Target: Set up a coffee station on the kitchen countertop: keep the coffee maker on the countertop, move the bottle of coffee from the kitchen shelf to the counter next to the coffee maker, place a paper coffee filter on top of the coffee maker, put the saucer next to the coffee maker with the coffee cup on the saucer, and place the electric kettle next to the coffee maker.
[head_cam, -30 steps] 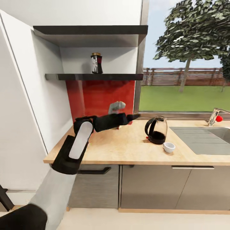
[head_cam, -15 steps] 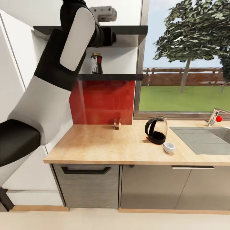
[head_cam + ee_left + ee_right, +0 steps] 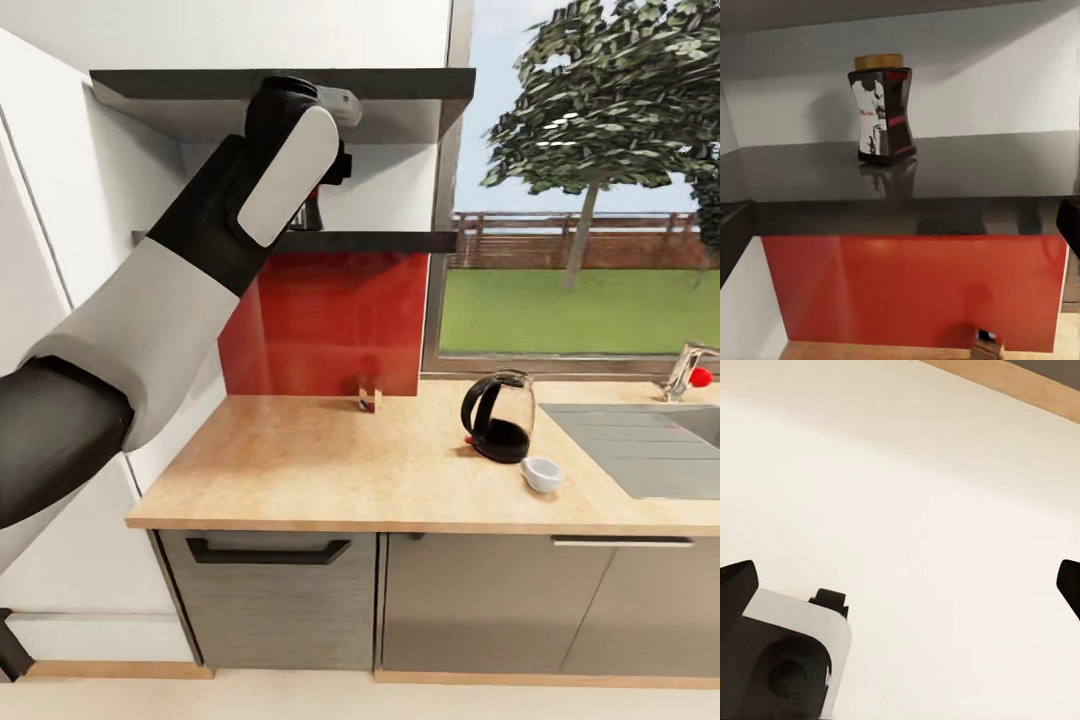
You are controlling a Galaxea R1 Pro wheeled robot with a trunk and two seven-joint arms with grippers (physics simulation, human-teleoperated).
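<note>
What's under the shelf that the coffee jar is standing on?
Below the shelf holding the bottle of coffee is a red wall panel, then the countertop with a small box. The left arm covers part of the shelf.

Bottle of coffee (image 3: pixel 883 109) on shelf (image 3: pixel 945 176); kettle (image 3: pixel 497 416) on countertop (image 3: pixel 330 470).

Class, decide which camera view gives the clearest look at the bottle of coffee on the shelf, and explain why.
The left wrist view: the bottle of coffee stands whole and unblocked on the dark shelf, lid and label plain. In the head view the left arm covers most of it. The right wrist view faces pale floor.
</note>
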